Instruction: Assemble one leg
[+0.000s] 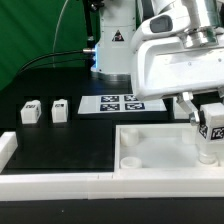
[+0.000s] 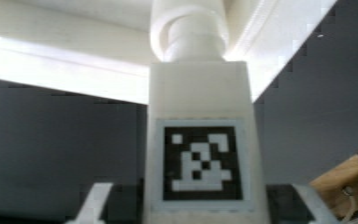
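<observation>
My gripper is shut on the leg, a white post with a black-and-white tag. I hold it upright at the right corner of the large white square tray-like piece; its lower end sits at or in that corner. In the wrist view the leg fills the middle, with the fingers on either side of it. Its far rounded end meets the white piece. Two more legs lie on the black table at the exterior view's left.
The marker board lies flat behind the tray piece. A white rail runs along the front edge and up the exterior view's left side. The arm's white body looms above the tray's right half.
</observation>
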Controlling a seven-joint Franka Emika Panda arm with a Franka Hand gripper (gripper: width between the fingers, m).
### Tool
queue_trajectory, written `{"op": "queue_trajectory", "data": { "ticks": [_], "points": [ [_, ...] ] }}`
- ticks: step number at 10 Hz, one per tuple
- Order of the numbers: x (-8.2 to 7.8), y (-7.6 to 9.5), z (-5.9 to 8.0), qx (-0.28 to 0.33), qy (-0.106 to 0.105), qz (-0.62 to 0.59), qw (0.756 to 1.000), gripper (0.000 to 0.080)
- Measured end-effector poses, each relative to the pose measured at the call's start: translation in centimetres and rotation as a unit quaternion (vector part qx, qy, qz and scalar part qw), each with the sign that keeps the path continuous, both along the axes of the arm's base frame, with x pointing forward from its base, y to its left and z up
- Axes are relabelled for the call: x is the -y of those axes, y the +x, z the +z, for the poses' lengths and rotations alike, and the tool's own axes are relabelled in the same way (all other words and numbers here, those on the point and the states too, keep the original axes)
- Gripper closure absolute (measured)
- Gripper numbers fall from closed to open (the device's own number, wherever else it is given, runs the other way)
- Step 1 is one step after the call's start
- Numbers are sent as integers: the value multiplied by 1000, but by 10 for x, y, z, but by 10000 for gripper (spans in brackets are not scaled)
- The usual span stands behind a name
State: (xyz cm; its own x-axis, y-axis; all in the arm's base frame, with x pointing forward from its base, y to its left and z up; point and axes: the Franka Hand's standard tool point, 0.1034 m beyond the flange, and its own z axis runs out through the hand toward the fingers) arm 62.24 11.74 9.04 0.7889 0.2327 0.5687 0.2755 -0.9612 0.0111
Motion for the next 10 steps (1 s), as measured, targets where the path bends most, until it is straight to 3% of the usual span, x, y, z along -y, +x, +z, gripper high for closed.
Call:
{"op": "queue_trajectory", "data": {
  "ticks": [4,10],
  "points": [
    [1,-3,-8,-5,0,-1,1000,506],
    [2,-2,-9,12,1,-4,1000,506]
  ]
}}
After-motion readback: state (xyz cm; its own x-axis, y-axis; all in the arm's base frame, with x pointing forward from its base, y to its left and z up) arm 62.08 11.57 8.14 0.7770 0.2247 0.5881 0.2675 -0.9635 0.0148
